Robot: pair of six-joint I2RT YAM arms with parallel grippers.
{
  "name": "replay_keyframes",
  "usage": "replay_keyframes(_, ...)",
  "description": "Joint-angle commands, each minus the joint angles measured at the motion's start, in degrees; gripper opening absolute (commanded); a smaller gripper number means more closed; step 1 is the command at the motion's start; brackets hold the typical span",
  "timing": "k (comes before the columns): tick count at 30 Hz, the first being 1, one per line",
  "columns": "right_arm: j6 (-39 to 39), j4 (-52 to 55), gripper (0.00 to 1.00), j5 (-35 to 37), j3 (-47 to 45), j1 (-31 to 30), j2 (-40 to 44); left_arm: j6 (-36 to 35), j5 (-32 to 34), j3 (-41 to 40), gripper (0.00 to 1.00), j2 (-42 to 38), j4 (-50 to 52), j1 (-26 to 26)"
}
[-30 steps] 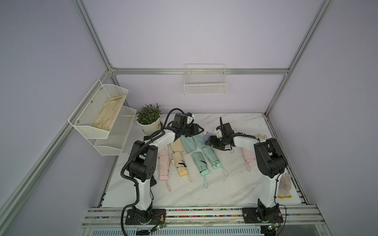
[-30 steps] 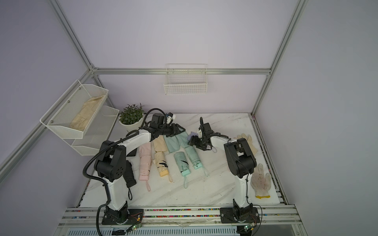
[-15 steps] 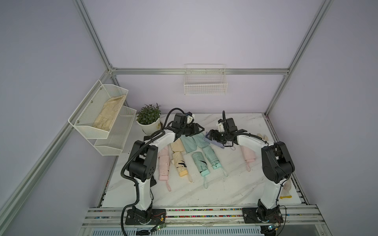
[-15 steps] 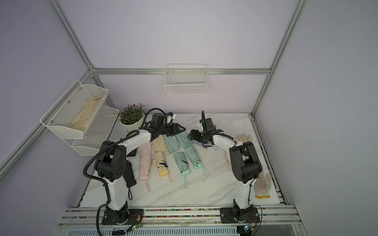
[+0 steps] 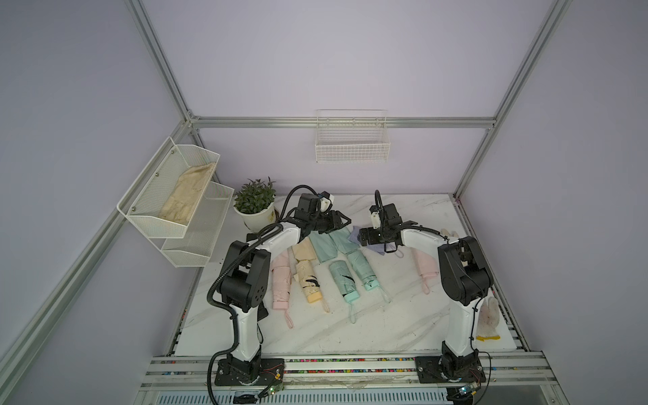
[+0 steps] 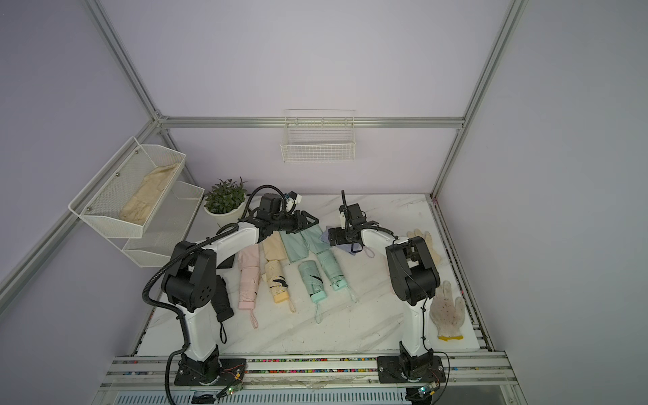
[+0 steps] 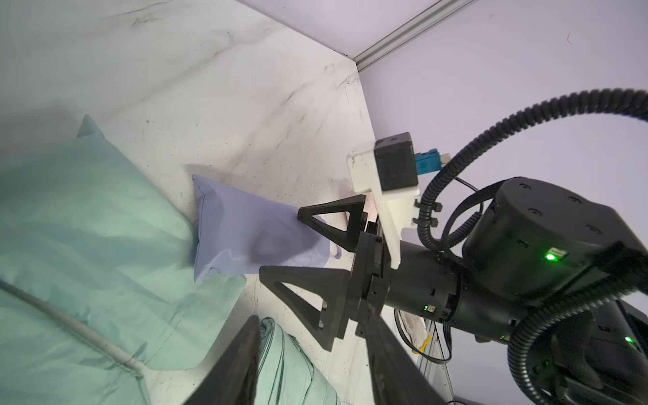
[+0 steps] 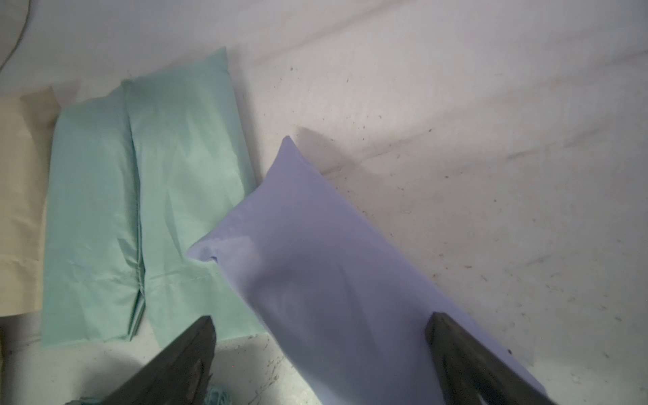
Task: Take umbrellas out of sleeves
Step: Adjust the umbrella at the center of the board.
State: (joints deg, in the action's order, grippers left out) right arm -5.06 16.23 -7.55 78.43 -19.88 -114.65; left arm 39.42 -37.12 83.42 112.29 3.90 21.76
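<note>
Potted plant [image 5: 255, 198] beside 2-tier rack [image 5: 196, 242]; beige cloth [image 5: 186, 193] in upper tier; wall basket [image 5: 352, 147].

white links [image 5: 280, 238], black joints [image 5: 242, 280], ribbed cables [image 7: 491, 132]

Lilac walls [image 5: 350, 52] in an aluminium frame [image 5: 343, 122] surround my white marble surface [image 5: 350, 326]; a wire basket [image 5: 352, 147] hangs on the back wall.
</note>
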Motion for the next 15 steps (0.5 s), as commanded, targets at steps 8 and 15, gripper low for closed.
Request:
replay_keyframes(8, 10.1, 3.2, 0.97, 3.6, 3.7, 0.4, -1.9, -0.2, -1.6, -1.6, 0.49, -0.4, -2.1, -0.2)
replay_keyframes(15, 11.0, 4.0, 0.97, 5.6, 3.9, -0.2, -4.1, -0.6, -1.7, -1.6, 0.48, -0.5, -1.6, -0.2)
